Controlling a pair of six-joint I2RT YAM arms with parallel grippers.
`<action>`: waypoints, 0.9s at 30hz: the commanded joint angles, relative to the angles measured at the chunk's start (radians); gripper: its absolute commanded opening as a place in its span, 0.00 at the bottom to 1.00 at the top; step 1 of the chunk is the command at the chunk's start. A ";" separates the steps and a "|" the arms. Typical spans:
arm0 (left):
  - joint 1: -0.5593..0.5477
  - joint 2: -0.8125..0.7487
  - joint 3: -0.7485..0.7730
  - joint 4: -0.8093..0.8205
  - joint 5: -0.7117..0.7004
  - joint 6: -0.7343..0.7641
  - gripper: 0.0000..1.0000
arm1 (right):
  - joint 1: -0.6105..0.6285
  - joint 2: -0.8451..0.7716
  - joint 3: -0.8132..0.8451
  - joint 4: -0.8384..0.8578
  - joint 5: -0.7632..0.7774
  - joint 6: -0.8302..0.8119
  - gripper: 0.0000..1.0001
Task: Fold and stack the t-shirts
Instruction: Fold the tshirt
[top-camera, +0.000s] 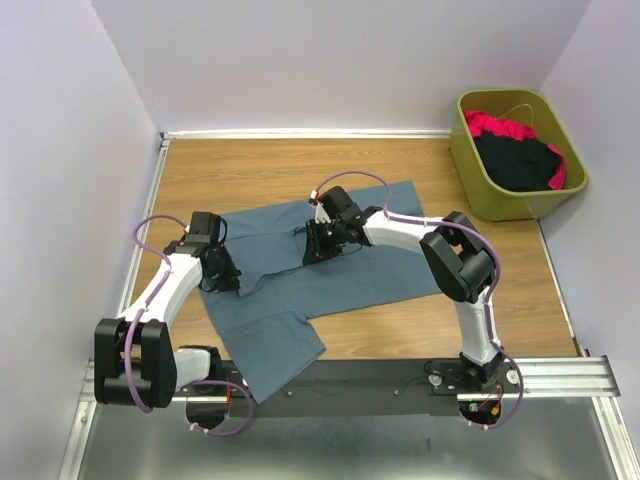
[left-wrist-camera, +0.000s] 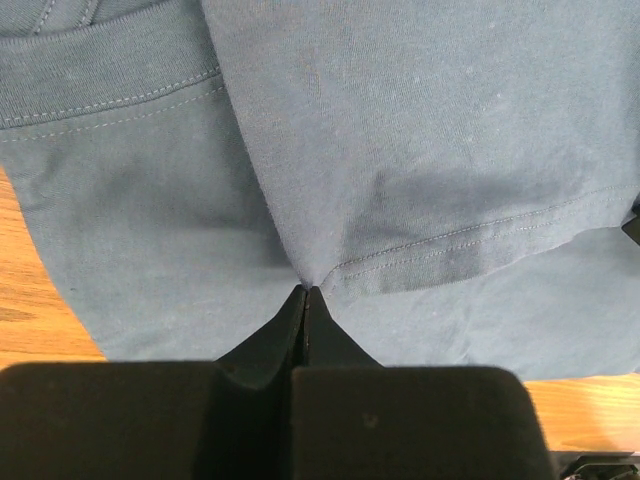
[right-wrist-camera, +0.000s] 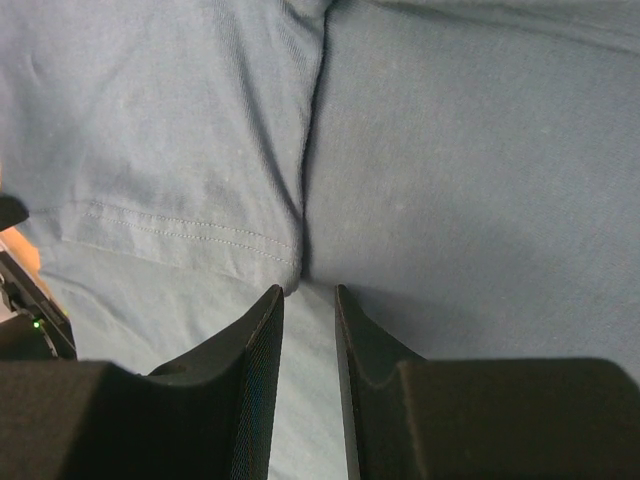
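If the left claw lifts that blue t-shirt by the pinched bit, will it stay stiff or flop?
Probably flops: the blue t-shirt puckers into creases where the left claw pinches it. Likely light, being thin cloth lying flat on the table. The spread-out rest would probably sag and trail.

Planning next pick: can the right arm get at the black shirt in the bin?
Probably yes: the bin is open-topped on that side, the black shirt lies uppermost, uncovered. The right pincer is now at the blue shirt.

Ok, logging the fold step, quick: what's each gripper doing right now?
Left gripper: closed, pinching a fold of the blue t-shirt.
Right gripper: open, jaws apart at a crease in the same shirt.
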 joint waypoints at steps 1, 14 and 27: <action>-0.004 -0.017 0.014 0.000 0.000 0.010 0.01 | 0.003 0.005 0.008 -0.022 -0.038 0.007 0.34; -0.004 -0.020 0.004 0.004 0.000 0.012 0.01 | 0.004 0.058 0.051 -0.019 -0.092 0.023 0.33; -0.004 -0.027 0.001 0.009 -0.004 0.010 0.01 | 0.003 0.075 0.051 -0.019 -0.104 0.026 0.16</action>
